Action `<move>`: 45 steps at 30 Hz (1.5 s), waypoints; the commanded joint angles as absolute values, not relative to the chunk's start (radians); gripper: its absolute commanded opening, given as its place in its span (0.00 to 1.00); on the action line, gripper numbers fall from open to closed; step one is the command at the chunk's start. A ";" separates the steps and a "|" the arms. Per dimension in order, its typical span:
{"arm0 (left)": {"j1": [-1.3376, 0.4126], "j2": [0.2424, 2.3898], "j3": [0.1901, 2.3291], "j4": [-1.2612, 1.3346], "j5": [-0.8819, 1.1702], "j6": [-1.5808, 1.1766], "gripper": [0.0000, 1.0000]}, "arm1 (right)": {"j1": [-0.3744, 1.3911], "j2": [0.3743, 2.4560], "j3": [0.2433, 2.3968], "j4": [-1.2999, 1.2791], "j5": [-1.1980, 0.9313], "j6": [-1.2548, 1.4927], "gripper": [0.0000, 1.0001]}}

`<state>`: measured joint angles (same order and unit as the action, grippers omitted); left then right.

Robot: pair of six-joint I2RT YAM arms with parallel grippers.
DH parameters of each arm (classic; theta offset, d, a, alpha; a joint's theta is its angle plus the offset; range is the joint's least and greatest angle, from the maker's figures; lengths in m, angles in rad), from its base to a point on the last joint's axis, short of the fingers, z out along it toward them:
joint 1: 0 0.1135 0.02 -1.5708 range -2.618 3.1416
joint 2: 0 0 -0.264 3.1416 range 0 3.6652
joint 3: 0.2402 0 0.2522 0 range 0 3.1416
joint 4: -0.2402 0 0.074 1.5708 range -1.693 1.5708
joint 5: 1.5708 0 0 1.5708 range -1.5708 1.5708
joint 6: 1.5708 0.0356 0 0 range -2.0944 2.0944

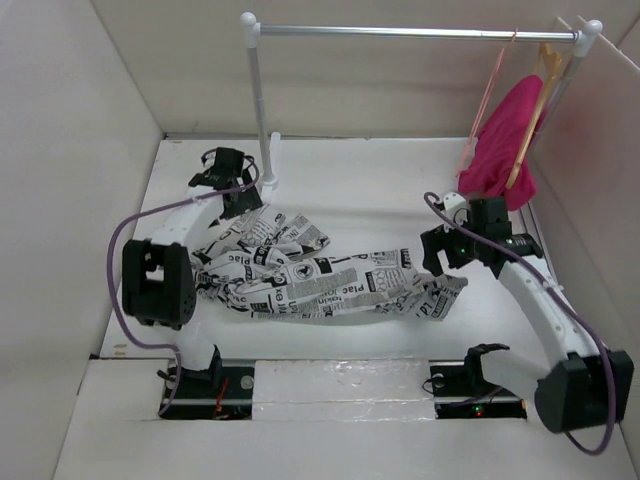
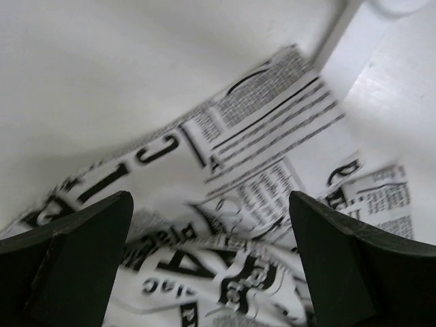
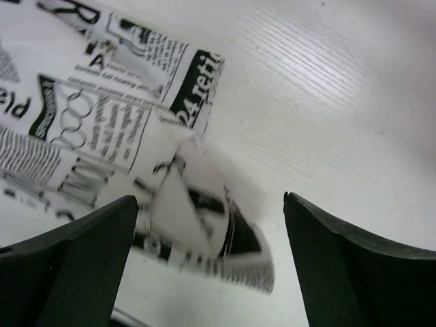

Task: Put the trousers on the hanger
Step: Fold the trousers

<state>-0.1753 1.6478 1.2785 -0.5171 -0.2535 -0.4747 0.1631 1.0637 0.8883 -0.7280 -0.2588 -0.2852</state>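
Observation:
The trousers (image 1: 330, 280), white with black newspaper print, lie crumpled across the table from left to right. My left gripper (image 1: 238, 203) hovers open over their left end, near the rack's pole. In the left wrist view the printed cloth (image 2: 259, 170) lies below the gap of the left gripper (image 2: 211, 204), and nothing sits between the fingers. My right gripper (image 1: 438, 258) stands open over the right end, where a folded cloth corner (image 3: 197, 211) lies loose under the right gripper (image 3: 211, 201). The thin salmon-pink hanger (image 1: 490, 90) hangs from the rail at the far right.
A white clothes rack with a metal rail (image 1: 420, 32) spans the back, its left pole (image 1: 260, 100) standing close to my left gripper. A magenta garment (image 1: 505, 135) hangs on a pale wooden hanger (image 1: 545, 65) beside the wire one. White walls enclose the table.

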 commanded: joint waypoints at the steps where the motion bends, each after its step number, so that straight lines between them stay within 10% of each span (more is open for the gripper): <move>1: -0.163 1.770 1.391 -0.486 -0.161 -0.391 0.96 | 0.098 1.170 0.831 -0.474 -0.489 -0.285 0.93; 10: -0.163 1.956 1.427 -0.450 -0.058 -0.397 0.76 | 0.466 1.139 0.687 -0.491 -0.298 -0.188 0.82; 13: -0.163 1.980 1.433 -0.454 -0.092 -0.410 0.62 | 0.473 1.150 0.714 -0.553 -0.423 -0.254 0.33; 16: -0.163 1.951 1.424 -0.440 -0.109 -0.410 0.42 | 0.433 1.152 0.803 -0.604 -0.327 -0.300 0.44; 19: -0.163 1.911 1.410 -0.440 -0.147 -0.417 0.42 | 0.315 1.160 0.831 -0.466 -0.310 -0.295 0.80; 24: -0.163 1.816 1.362 -0.423 -0.152 -0.408 0.80 | 0.238 1.404 0.890 -0.281 -0.310 -0.253 0.86; 28: -0.163 1.864 1.365 -0.437 -0.065 -0.373 0.78 | 0.271 1.522 0.890 -0.189 -0.252 -0.180 0.85; 31: -0.186 1.873 1.341 -0.436 -0.049 -0.365 0.56 | 0.281 1.523 0.833 -0.120 -0.256 -0.129 0.80; 33: -0.186 1.853 1.297 -0.422 -0.038 -0.376 0.19 | 0.291 1.506 0.801 -0.107 -0.264 -0.112 0.73; 35: -0.155 1.829 1.276 -0.410 -0.026 -0.383 0.03 | 0.314 1.471 0.756 -0.101 -0.268 -0.092 0.67; 40: -0.109 1.787 1.241 -0.411 -0.020 -0.415 0.00 | 0.304 1.388 0.677 -0.046 -0.304 -0.072 0.02; 45: 0.033 1.623 1.183 -0.390 -0.038 -0.498 0.00 | 0.264 1.154 0.732 -0.177 -0.172 -0.101 0.00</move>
<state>-0.0494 1.7767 1.1984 -0.3958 -0.0250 -0.4339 0.2863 1.3006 0.6743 -0.1608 -0.2531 -0.0929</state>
